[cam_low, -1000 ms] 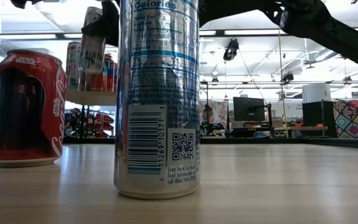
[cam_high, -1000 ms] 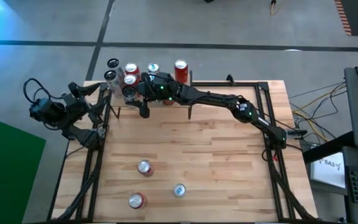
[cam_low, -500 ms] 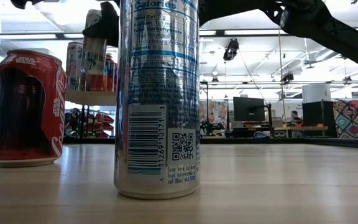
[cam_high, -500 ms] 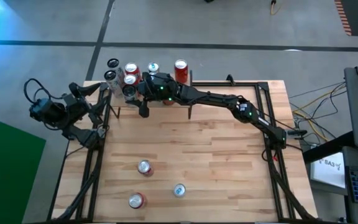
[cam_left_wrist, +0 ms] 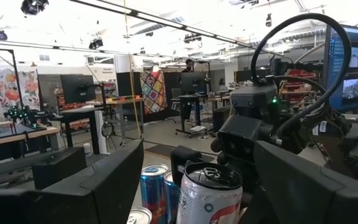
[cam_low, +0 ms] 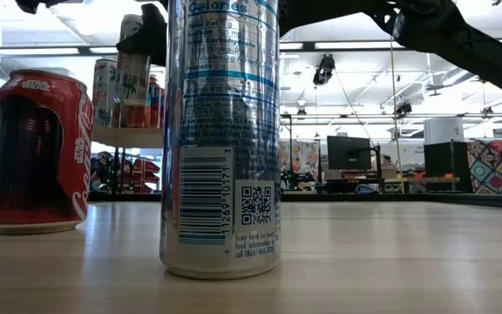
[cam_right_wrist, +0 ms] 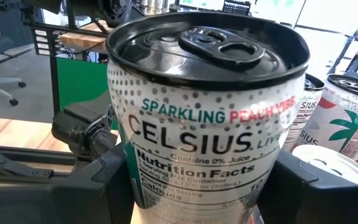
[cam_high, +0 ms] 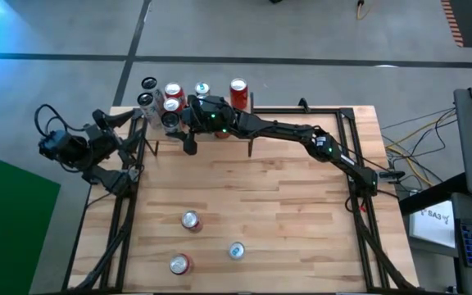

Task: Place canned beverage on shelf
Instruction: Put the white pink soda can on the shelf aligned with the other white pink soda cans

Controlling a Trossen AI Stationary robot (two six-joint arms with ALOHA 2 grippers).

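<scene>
My right gripper (cam_right_wrist: 210,186) reaches level over the shelf (cam_low: 129,137) at the table's far left and is shut on a white Celsius can (cam_right_wrist: 207,118). In the low view this can (cam_low: 132,78) stands upright at the shelf board among other cans. Several cans (cam_high: 172,92) crowd the shelf around my right gripper (cam_high: 175,120). My left gripper (cam_left_wrist: 197,149) waits open at the table's left edge with nothing between its fingers, looking toward the shelf. My right gripper pinches the Celsius can's side wall (cam_right_wrist: 135,186) between its two fingers, one on each side of the body below the rim. The fingers (cam_right_wrist: 107,186) come level from the table's right. The can is upright; I cannot tell whether its bottom (cam_low: 132,124) rests on the board.
Three cans stand on the tabletop near the front: a silver-topped one (cam_high: 190,220), a blue one (cam_high: 235,251) and a red one (cam_high: 179,264). In the low view the tall blue-and-silver can (cam_low: 220,139) and a red cola can (cam_low: 37,153) fill the foreground. Black frame rails (cam_high: 342,115) edge the table.
In the low view the can in my right gripper has come from a slight tilt to upright, and its bottom has sunk to the shelf board. The right arm has otherwise barely moved.
</scene>
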